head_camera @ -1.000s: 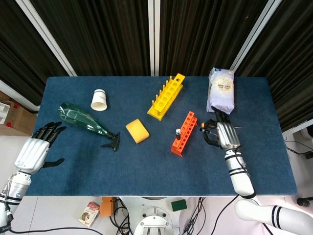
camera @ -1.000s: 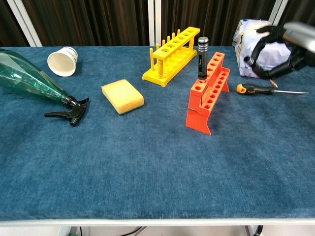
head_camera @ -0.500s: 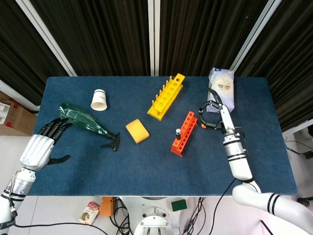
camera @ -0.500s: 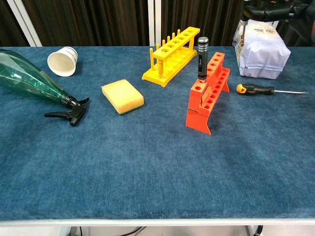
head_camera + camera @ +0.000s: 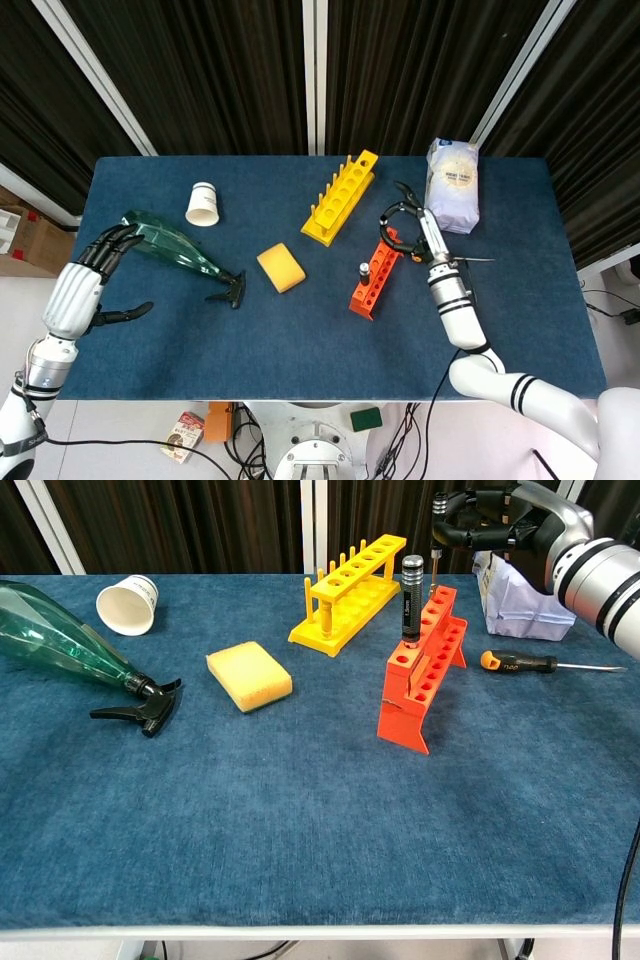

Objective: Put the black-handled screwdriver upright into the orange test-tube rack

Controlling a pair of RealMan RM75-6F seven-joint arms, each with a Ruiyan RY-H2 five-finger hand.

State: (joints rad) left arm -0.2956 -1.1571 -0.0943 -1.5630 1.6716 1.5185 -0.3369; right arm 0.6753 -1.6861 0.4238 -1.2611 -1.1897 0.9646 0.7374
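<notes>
Black-handled screwdriver (image 5: 412,598), with its knurled dark grip and silver cap, stands upright in a hole of the orange plastic test-tube rack (image 5: 421,668) near the middle of the blue-carpeted bench (image 5: 300,810). In the head view the same screwdriver (image 5: 364,270) shows as a small pale cap over the rack (image 5: 375,272).

The right robot hand (image 5: 485,525) hangs above the far end of the rack with its dark fingers curled; a thin metal shaft appears to run down from it toward the rack, but I cannot tell whether the fingers actually pinch it. In the head view this robot hand (image 5: 400,232) sits just over the rack's upper end.

The left robot hand (image 5: 85,290) is held at the bench's left edge, fingers spread and holding nothing, its fingertips close to the base of the green transparent plastic spray bottle (image 5: 170,247) that lies on its side.

A second screwdriver with an orange-and-black handle (image 5: 520,662) lies flat on the bench just right of the rack, in front of the white paper bag (image 5: 525,598). A yellow plastic test-tube rack (image 5: 347,592) stands behind the orange one, a yellow sponge block (image 5: 249,676) lies to its left, and a white paper cup (image 5: 128,603) lies on its side further left.
</notes>
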